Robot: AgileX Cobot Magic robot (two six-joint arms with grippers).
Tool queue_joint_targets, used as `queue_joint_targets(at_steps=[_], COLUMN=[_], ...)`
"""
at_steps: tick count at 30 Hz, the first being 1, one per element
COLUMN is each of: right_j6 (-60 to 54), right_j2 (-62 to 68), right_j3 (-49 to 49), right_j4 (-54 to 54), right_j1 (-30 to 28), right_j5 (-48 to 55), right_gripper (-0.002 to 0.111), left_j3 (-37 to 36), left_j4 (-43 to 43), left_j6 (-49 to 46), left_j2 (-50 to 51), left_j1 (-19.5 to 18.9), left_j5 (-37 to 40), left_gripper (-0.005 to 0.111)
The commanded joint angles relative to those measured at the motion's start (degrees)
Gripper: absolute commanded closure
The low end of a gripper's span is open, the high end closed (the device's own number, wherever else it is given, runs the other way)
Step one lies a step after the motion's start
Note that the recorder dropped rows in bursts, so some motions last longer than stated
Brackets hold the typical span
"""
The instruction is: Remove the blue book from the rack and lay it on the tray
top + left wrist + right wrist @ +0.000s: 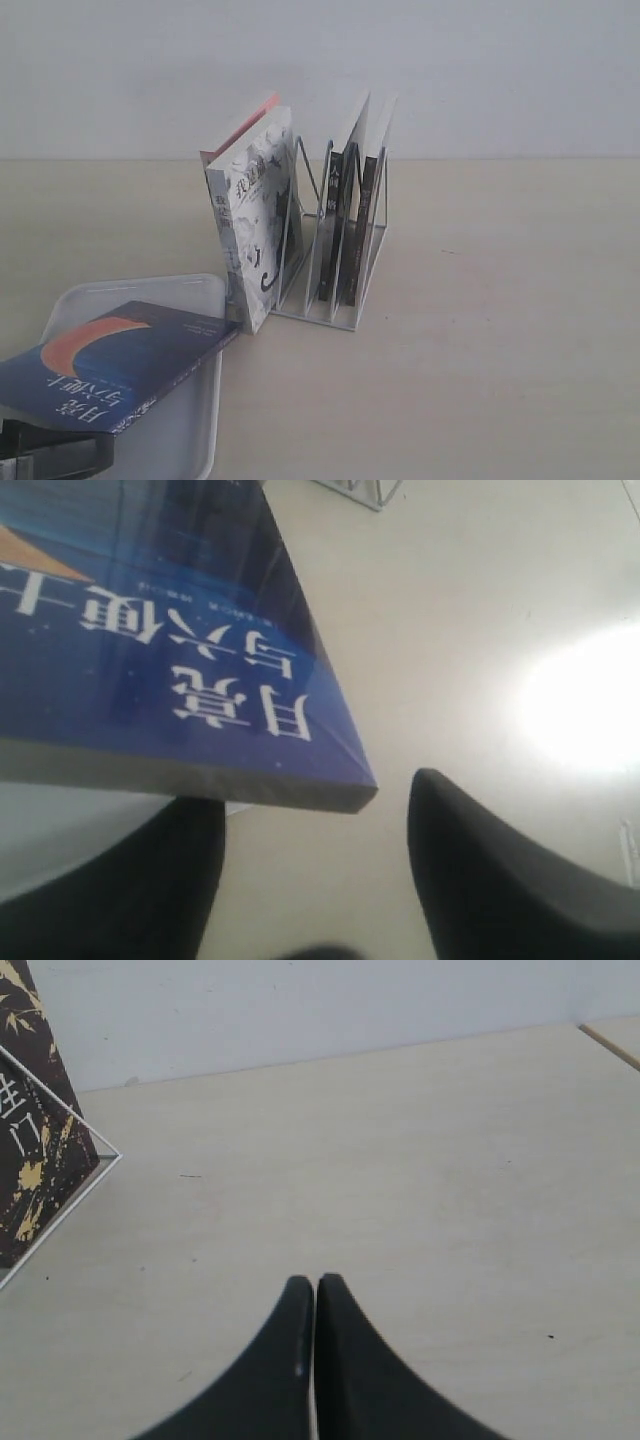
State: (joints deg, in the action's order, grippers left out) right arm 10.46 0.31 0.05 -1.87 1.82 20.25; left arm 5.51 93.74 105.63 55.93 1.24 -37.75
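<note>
Lying tilted over the tray, blue book just above the released left end effector.

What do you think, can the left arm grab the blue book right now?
Probably yes. The left gripper is open and the blue book has its corner right at the jaws, with nothing between them. The book's near end sticks out past the tray, so that edge looks free.
</note>
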Motion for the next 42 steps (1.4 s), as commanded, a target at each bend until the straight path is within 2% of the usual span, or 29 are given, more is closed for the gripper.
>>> queue_joint_targets(at_steps=[1, 4, 8, 14, 18, 27, 29, 32, 34, 38, 42], right_j6=[-0.3, -0.3, -0.3, -0.3, -0.3, -0.3, -0.3, -0.3, -0.3, -0.3, -0.3], right_j2=[-0.3, -0.3, -0.3, -0.3, -0.3, -0.3, -0.3, -0.3, -0.3, -0.3, -0.3], right_j3=[-0.1, -0.1, -0.1, -0.1, -0.1, -0.1, -0.1, -0.1, -0.1, -0.1, -0.1], right_j4=[-0.1, -0.1, -0.1, -0.1, -0.1, -0.1, -0.1, -0.1, -0.1, -0.1, -0.1], right_j1=[-0.1, -0.1, -0.1, -0.1, -0.1, -0.1, -0.1, -0.1, -0.1, -0.1, -0.1], right_j5=[-0.7, -0.7, -0.7, -0.7, -0.7, -0.3, -0.3, -0.3, -0.3, -0.3, -0.3], right_gripper=[0.108, 0.108, 0.108, 0.108, 0.108, 0.108, 0.108, 0.108, 0.108, 0.108, 0.108], left_j3=[0.5, 0.3, -0.2, -0.2, -0.2, -0.2, -0.2, -0.2, -0.2, -0.2, -0.2], left_j4=[1.9, 6.0, 6.1, 6.2, 6.2, 6.2, 6.2, 6.2, 3.0, -6.8, -10.3], left_j6=[4.3, 10.0, 10.5, 12.1, 11.2, 7.0, 6.4, 4.1, 0.7, -7.1, -12.3], left_j2=[-0.3, -0.3, -0.3, -0.3, -0.3, -0.3, -0.3, -0.3, -0.3, -0.3, -0.3], left_j1=[0.0, 0.0, 0.0, 0.0, 0.0, 0.0, 0.0, 0.0, 0.0, 0.0, 0.0], left_j5=[-0.2, -0.2, -0.8, -8.7, -15.7, -16.9, -17.5, -19.3, -22.4, -30.1, -31.7], left_gripper=[0.055, 0.056, 0.057, 0.057, 0.057, 0.058, 0.065, 0.089, 0.102, 0.102, 0.102])
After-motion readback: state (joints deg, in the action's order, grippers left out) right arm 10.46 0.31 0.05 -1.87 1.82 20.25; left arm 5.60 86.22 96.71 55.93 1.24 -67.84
